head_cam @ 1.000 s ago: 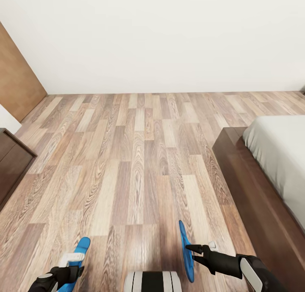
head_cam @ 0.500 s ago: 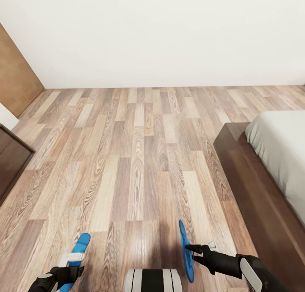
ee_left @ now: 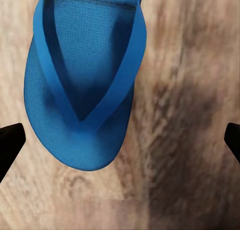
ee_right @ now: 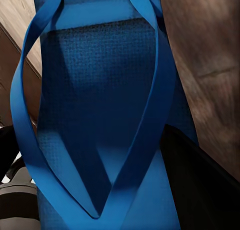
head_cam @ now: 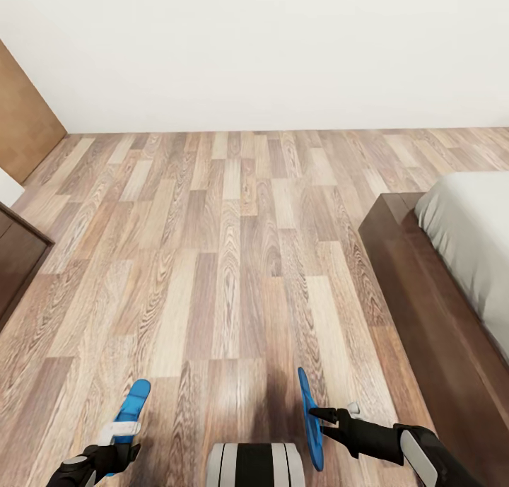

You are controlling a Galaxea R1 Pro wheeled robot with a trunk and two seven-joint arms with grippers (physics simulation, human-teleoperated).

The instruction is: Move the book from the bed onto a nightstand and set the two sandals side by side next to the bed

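Far left: a brown door panel [head_cam: 25, 119] is seen against the white wall [head_cam: 268, 49]; a dark-wood cabinet [head_cam: 18, 261] is cut off by the frame edge below it.

Lower left: the left hand [head_cam: 116, 453] is seen at the bottom edge, with a blue sandal [head_cam: 131, 413] on the floor ahead of it, flat, heel forward. In the left wrist view the same sandal [ee_left: 85, 84] is shown sole-flat on the floor, strap side to the camera; the black fingertips [ee_left: 10, 142] are seen wide apart at the frame edges, so this hand is not clamped on the sandal.

Centre: bare wood-plank floor [head_cam: 233, 247] is seen up to the wall, nothing in the way. The robot's base [head_cam: 256, 466] is seen at bottom centre.

Lower right: the right hand [head_cam: 326, 420] is clamped on the second sandal [head_cam: 309, 416], held on edge. In the right wrist view the second sandal [ee_right: 105, 120] is pressed against a black finger [ee_right: 200, 185].

Right: the bed [head_cam: 417, 296] is seen with its dark frame and pale mattress [head_cam: 470, 232], near the right hand. The book and nightstands are not identified.
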